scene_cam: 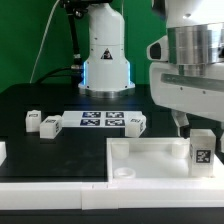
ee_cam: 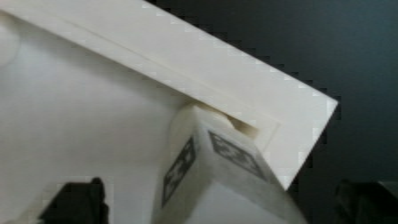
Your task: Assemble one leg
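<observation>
The leg (scene_cam: 201, 150), a small white block with a black-and-white tag, stands upright on the near right corner of the large white panel (scene_cam: 150, 158) in the exterior view. My gripper (scene_cam: 195, 120) hangs just above it. In the wrist view the leg (ee_cam: 222, 165) sits at the panel's corner (ee_cam: 125, 110), between my two dark fingers (ee_cam: 75, 202). The fingers stand wide apart on either side of the leg and do not touch it. The gripper (ee_cam: 221, 208) is open and empty.
The marker board (scene_cam: 100, 120) lies on the black table behind the panel. Two more white blocks (scene_cam: 40, 124) sit at its left end and one (scene_cam: 135, 122) at its right. The robot base (scene_cam: 105, 60) stands at the back.
</observation>
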